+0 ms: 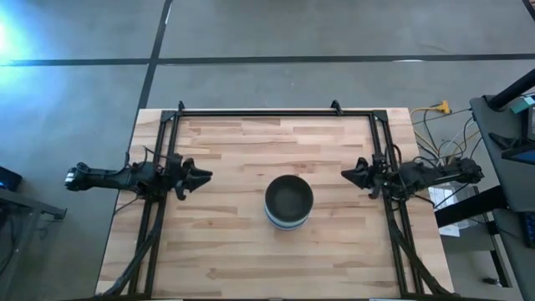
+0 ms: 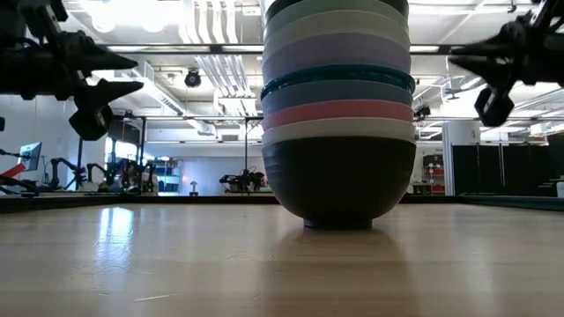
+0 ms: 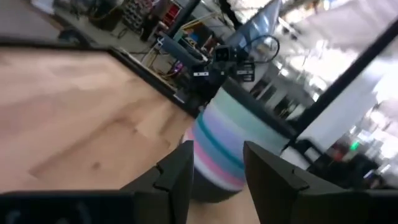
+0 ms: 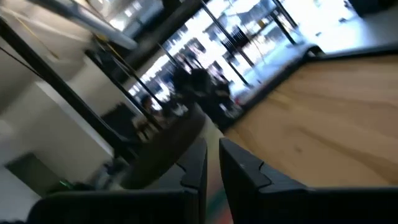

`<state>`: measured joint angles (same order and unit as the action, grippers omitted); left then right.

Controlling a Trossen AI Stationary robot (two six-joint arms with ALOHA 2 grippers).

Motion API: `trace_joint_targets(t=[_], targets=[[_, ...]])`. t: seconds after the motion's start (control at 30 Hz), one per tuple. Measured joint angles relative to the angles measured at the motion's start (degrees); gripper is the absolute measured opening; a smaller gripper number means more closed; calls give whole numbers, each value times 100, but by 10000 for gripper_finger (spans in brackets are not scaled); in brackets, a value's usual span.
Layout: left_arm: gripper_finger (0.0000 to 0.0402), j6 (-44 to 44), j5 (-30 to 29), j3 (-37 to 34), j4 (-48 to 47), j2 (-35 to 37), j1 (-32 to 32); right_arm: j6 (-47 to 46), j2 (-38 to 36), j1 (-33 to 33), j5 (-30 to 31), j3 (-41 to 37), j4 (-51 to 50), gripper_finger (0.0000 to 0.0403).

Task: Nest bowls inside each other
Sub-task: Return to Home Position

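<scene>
Several bowls stand nested in one stack [image 1: 288,202] at the middle of the table, resting on the foot of the black bottom bowl [image 2: 339,180]. Above it show white, pink, blue, teal, lavender and pale green rims, and a dark bowl lies on top. My left gripper [image 1: 207,176] hangs level at the table's left side, open, and points at the stack [image 3: 214,140] from a distance. My right gripper [image 1: 344,174] hangs level at the right side with its fingers almost together [image 4: 212,144] and nothing between them. Both are well clear of the stack.
A black metal frame [image 1: 267,111] runs along the table's far edge and down both sides by the arm bases. Bare wood lies all round the stack. Cables and equipment [image 1: 501,159] stand beyond the right edge.
</scene>
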<state>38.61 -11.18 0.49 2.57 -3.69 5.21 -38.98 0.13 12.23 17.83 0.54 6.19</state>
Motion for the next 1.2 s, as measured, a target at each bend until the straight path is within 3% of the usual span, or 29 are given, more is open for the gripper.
trace_joint_targets(t=[0.33,1.2], targets=[[125,-2107,271,-9,-20,-489,2,42,195,11,-24,22,-401,38],[125,-2103,251,-22,-13,-1106,2,42,217,13,-23,22,-401,38]])
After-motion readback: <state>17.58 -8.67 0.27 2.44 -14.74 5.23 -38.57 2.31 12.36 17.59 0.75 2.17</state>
